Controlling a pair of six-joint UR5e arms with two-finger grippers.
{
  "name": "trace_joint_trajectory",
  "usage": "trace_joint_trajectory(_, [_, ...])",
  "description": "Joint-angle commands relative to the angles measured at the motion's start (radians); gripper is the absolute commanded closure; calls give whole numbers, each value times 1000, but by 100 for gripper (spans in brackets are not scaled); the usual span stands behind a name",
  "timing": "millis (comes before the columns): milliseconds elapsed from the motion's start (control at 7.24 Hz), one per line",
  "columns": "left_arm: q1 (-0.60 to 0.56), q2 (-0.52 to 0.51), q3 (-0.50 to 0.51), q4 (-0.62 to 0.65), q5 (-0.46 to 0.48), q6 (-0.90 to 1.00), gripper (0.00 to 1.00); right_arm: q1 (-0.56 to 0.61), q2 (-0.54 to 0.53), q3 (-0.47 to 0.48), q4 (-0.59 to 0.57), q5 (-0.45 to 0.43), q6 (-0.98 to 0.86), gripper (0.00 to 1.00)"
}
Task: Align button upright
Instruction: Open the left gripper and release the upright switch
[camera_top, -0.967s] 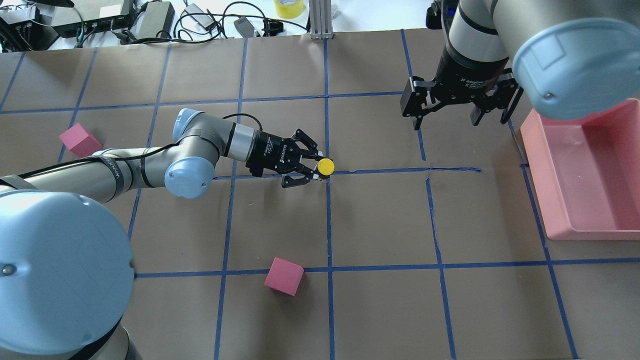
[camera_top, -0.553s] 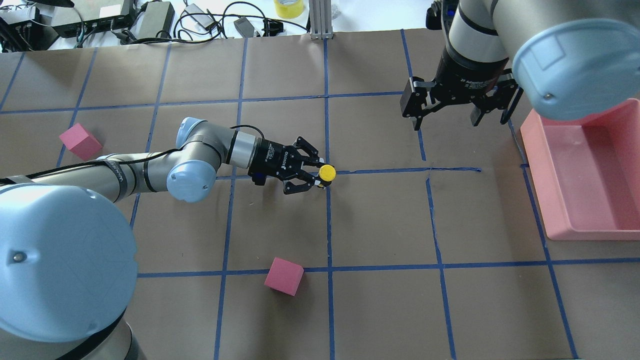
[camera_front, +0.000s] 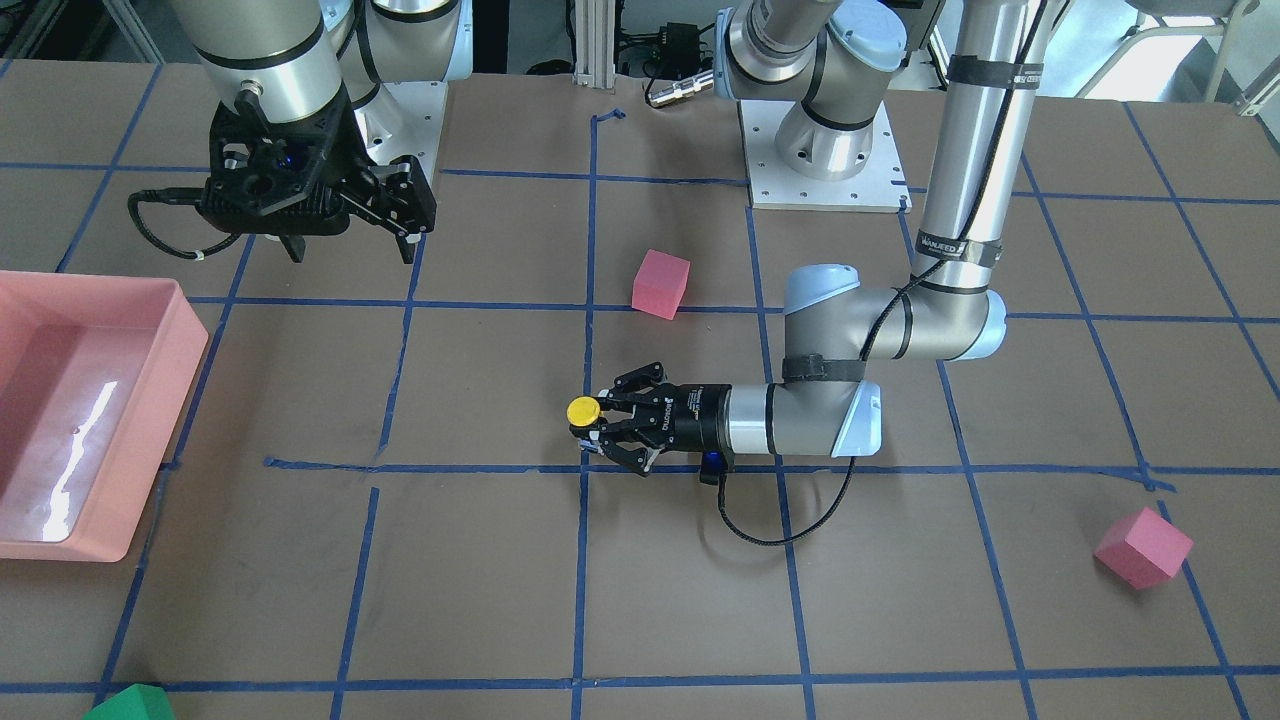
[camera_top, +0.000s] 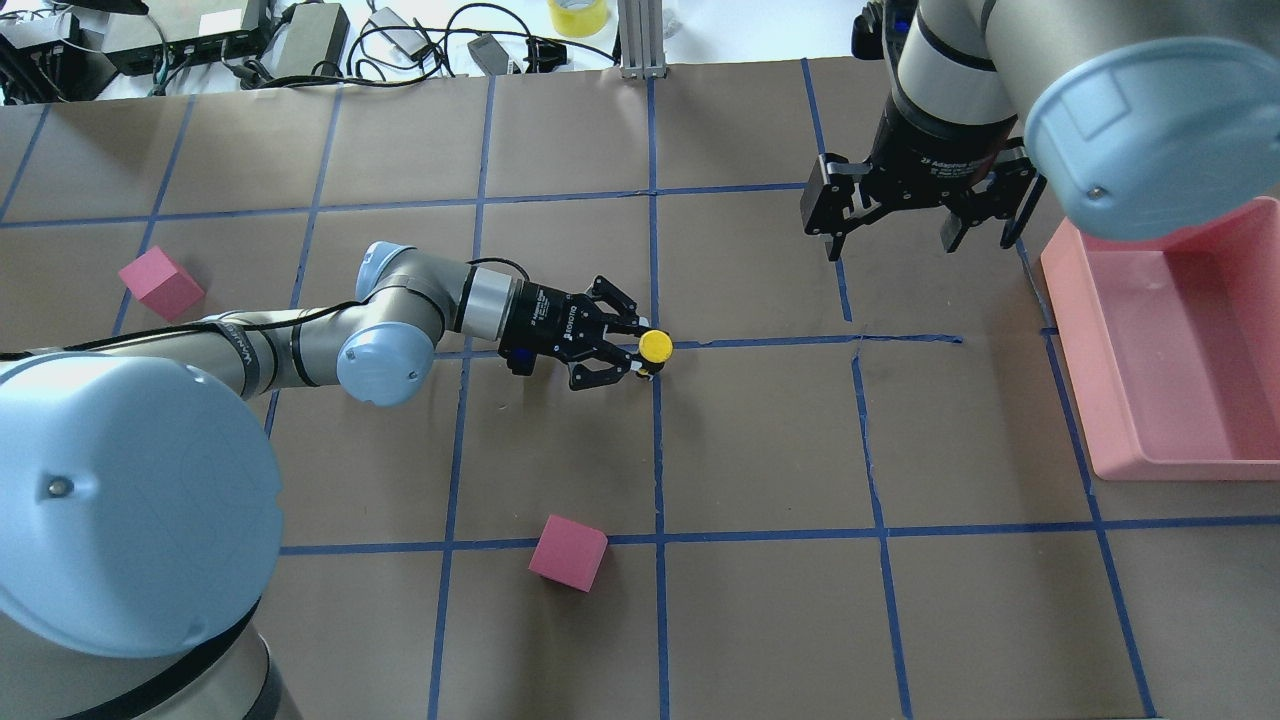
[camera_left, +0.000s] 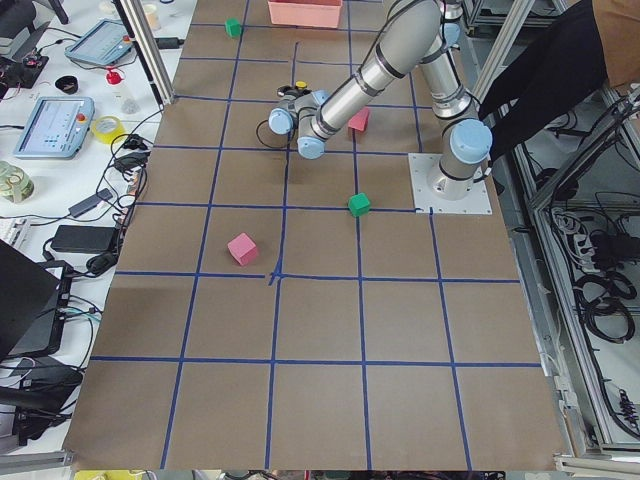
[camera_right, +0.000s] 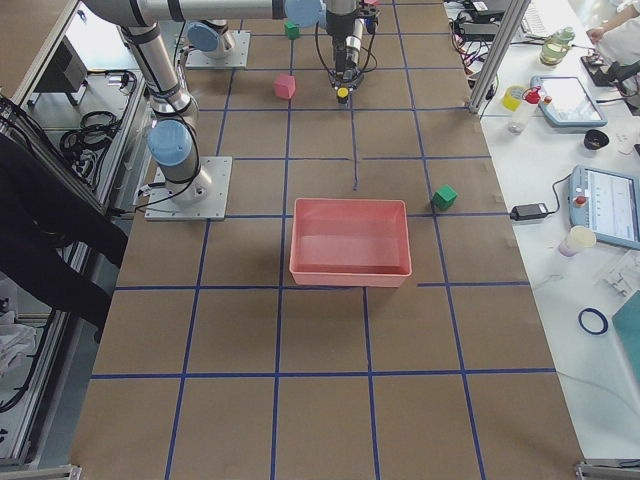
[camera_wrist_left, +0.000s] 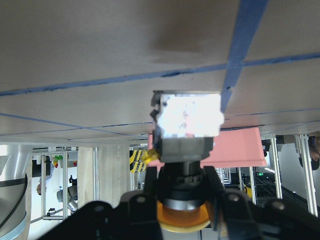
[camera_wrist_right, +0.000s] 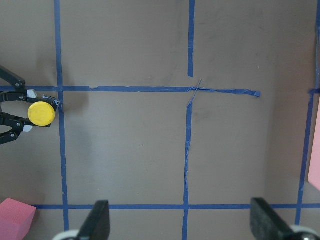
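The left tool (camera_top: 636, 353) is pinching the button (camera_top: 656, 346) cap-up, base toward the desk (camera_top: 760, 450), well apart from the pink tray (camera_top: 1075, 330), likely to stand it; the right tool (camera_top: 915, 238) is hovering spread near that tray.

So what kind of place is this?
Most likely a robotics lab: two robot arms bolted to a table marked with a blue tape grid, with control tablets alongside.

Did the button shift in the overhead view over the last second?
Yes, slightly: the button, held in the left gripper, moved toward the robot, now centred on the blue tape line.
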Motion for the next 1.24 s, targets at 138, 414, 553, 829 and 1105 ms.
trace_joint_trajectory(138, [25, 0, 0, -2, 8, -10, 12, 0, 0, 0, 0, 0, 0, 0])
trace_joint_trajectory(414, [28, 1, 3, -2, 8, -8, 8, 0, 0, 0, 0, 0, 0, 0])
trace_joint_trajectory(553, [28, 1, 3, -2, 10, -8, 8, 0, 0, 0, 0, 0, 0, 0])
trace_joint_trajectory(829, [48, 29, 13, 1, 14, -48, 7, 0, 0, 0, 0, 0, 0, 0])
trace_joint_trajectory(1105, [105, 104, 131, -30, 253, -76, 0, 0, 0, 0, 0, 0, 0, 0])
